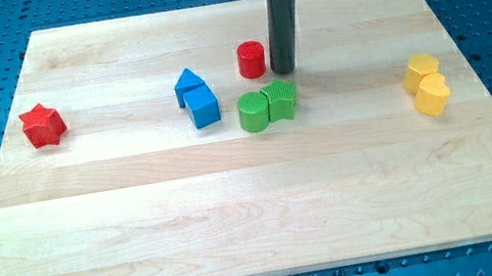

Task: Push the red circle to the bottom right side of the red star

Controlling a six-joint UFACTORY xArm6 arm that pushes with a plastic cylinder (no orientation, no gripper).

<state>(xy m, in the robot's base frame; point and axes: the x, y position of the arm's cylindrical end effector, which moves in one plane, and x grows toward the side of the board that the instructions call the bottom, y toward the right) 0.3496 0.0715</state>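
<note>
Red circle (251, 59) just left of my tip (285, 71), nothing hidden.

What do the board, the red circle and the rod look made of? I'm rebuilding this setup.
The board looks like pale wood with a smooth matte finish: joined strips and grain lines show. The red circle looks like moulded plastic with solid, even colour, though painted wood can't be ruled out. The rod ending in my tip, just right of the circle, is dark and matte, possibly metal or plastic.
</note>
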